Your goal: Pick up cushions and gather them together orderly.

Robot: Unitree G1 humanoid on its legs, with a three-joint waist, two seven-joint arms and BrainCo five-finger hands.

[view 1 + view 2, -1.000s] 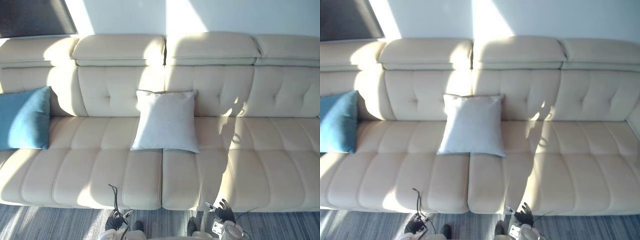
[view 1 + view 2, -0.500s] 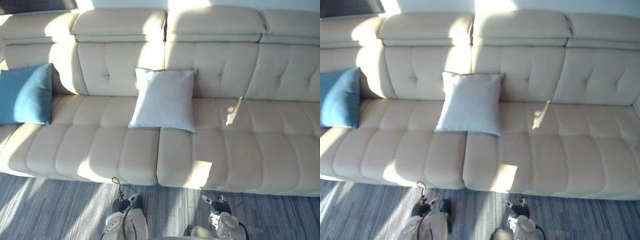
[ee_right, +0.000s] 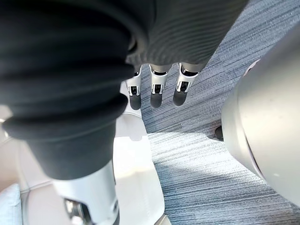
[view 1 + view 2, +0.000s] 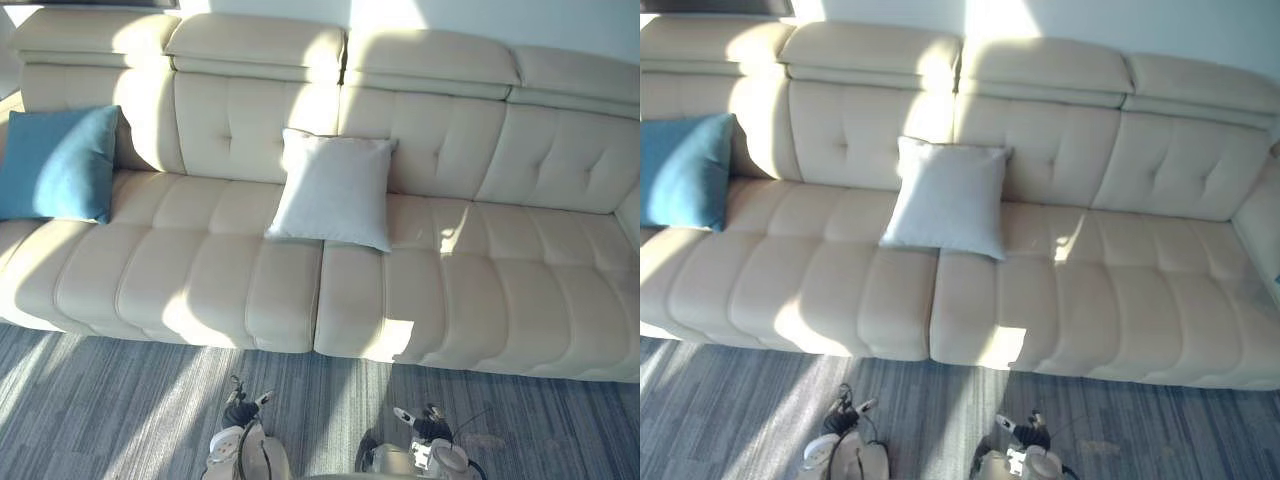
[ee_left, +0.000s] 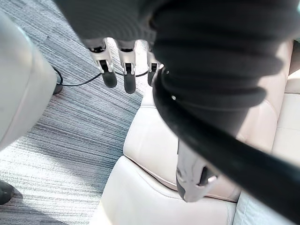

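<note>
Only the camera shifted: two cushions stay on the sofa [image 4: 480, 290], blue cushion [image 4: 58, 165] and white cushion [image 4: 333, 190] well apart. Both empty, the left hand [image 5: 125, 80] and right hand [image 3: 156, 90] hang straight-fingered.

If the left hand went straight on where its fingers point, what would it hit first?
Most likely the grey carpet, just short of the sofa's front edge: the left hand hangs open over it. Depth is unclear, so it could graze the sofa.
</note>
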